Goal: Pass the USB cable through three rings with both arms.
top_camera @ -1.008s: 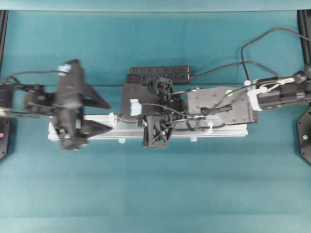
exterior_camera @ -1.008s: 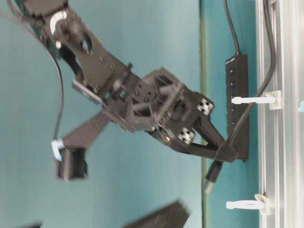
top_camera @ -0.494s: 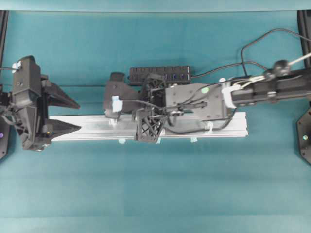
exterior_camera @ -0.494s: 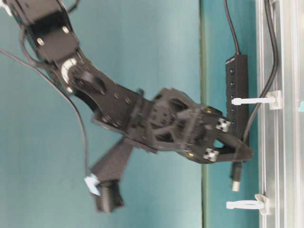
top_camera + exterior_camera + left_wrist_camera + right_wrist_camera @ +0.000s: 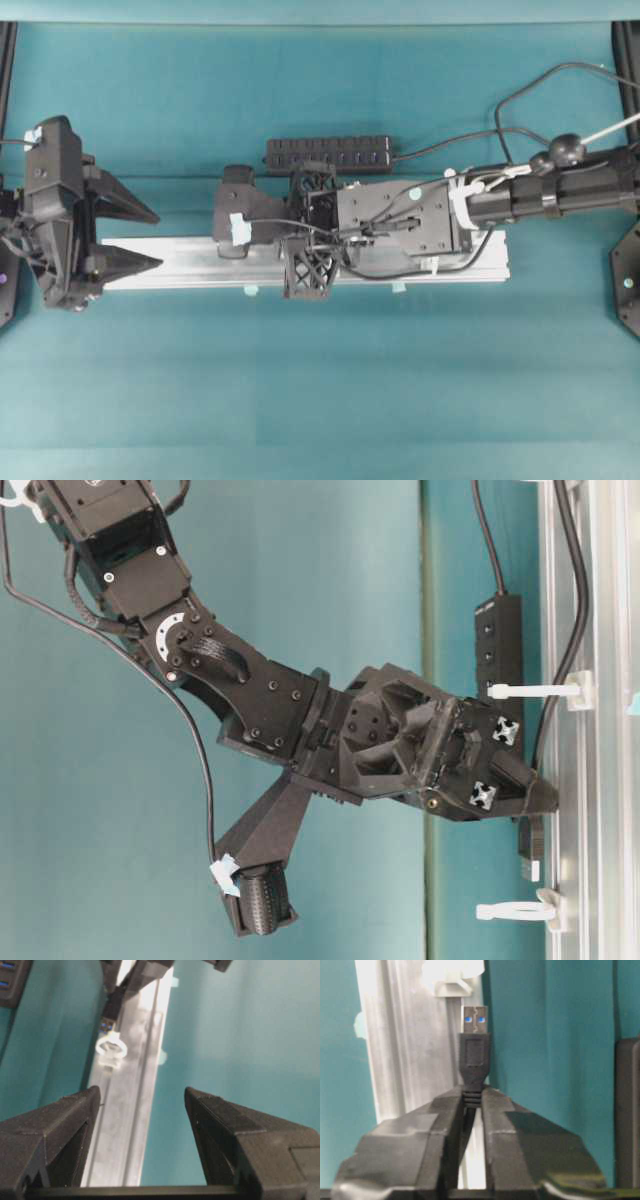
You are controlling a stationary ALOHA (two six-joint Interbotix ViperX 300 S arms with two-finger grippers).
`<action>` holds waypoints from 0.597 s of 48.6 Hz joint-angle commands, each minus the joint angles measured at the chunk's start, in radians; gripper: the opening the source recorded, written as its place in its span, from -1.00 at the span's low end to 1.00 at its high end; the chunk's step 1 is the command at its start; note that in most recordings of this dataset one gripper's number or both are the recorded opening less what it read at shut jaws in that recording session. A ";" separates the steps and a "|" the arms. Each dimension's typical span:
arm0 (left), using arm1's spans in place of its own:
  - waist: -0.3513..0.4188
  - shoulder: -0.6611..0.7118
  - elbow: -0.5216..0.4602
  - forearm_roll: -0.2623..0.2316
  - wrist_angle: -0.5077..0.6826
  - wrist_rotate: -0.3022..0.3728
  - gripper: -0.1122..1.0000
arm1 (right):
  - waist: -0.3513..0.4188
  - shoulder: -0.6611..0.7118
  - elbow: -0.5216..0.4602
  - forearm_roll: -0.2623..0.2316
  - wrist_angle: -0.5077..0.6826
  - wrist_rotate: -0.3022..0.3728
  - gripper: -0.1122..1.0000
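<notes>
Two arms were in frame. Right gripper (image 5: 472, 1102) was pinched on the USB cable (image 5: 474, 1065) just behind the plug, silver tip with blue inserts sticking out past the fingertips. In the right wrist view the plug pointed at a white ring (image 5: 452, 977) on the aluminium rail (image 5: 405, 1060), close to it but not through it. The table-level view agreed: plug (image 5: 528, 845) sat beside the rail (image 5: 590, 780), between two rings, one clip (image 5: 535, 691) behind it and another (image 5: 515, 910) ahead of the tip. Cable ran back from the gripper through or past that rear clip; couldn't tell which.

Left gripper (image 5: 140, 238) was spread wide, holding nothing, parked at the left end of the rail (image 5: 200, 265) in the overhead view. Left wrist camera looked down the rail between its open fingers (image 5: 75, 1110), with a ring (image 5: 110, 1049) standing ahead and the plug just beyond it.

Multi-port hub (image 5: 328, 155) lay on the teal table (image 5: 320, 380) just behind the rail, its own cord running off right. Third ring wasn't clear in the overhead; right arm covered most of the rail's middle.
</notes>
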 commanded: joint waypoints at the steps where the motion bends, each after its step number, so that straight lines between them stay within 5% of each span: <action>1: 0.008 0.002 -0.008 0.002 -0.003 0.000 0.55 | 0.011 -0.008 -0.005 0.005 -0.018 -0.011 -0.92; 29: 0.009 0.003 0.000 0.002 -0.003 -0.002 0.54 | 0.015 -0.014 -0.025 0.005 -0.055 -0.011 -0.92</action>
